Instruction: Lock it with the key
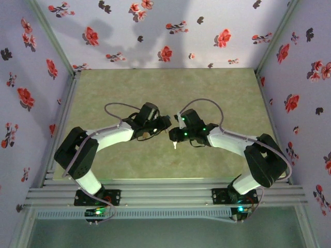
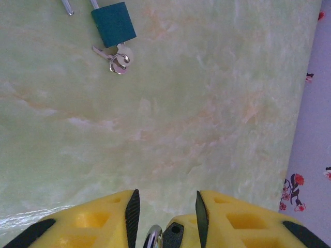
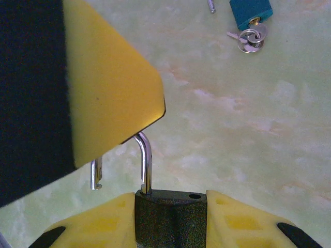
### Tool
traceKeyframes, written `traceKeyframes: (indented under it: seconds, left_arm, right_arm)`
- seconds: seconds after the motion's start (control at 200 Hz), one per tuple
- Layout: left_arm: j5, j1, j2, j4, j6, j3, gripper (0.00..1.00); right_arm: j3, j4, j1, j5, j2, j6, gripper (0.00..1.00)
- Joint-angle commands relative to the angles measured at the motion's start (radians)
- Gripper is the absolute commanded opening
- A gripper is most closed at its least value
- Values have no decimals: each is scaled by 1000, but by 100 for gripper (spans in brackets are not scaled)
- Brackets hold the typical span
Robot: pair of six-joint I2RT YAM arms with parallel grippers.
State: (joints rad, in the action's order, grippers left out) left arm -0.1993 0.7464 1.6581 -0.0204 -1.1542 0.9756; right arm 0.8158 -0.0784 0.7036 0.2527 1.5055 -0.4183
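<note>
My right gripper (image 3: 169, 195) is shut on the body of a black padlock (image 3: 170, 219), whose silver shackle (image 3: 146, 163) is swung open with its free leg off to the left. A yellow finger of my left gripper (image 3: 111, 77) covers the top of the shackle. In the left wrist view the shackle (image 2: 153, 236) and the padlock's top (image 2: 173, 235) rise between the left gripper's (image 2: 166, 199) pads, which stand apart and touch neither. From above, the left gripper (image 1: 164, 124) and right gripper (image 1: 177, 133) meet at mid-table. A key ring with keys (image 2: 120, 59) hangs from a teal padlock (image 2: 114, 23) on the mat.
The teal padlock (image 3: 250, 11) and its keys (image 3: 251, 39) lie on the green marbled mat (image 1: 217, 93), beyond the grippers. A small pale metal piece (image 1: 175, 144) shows just below the gripper tips; what it is I cannot tell. Floral walls (image 1: 155, 31) enclose three sides.
</note>
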Motion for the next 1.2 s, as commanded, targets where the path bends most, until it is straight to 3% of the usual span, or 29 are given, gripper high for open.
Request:
traceKeyframes:
  seconds: [0.0, 0.725, 1.195]
  left_arm:
    - [-21, 7, 17, -29, -14, -20, 36]
    - [-38, 8, 17, -65, -21, -49, 23]
    - [-39, 9, 20, -50, -10, -41, 7]
  right_arm:
    - [-10, 21, 8, 19, -29, 15, 30]
    - [-15, 30, 8, 23, -34, 10, 29]
    - [-11, 32, 8, 24, -27, 10, 29]
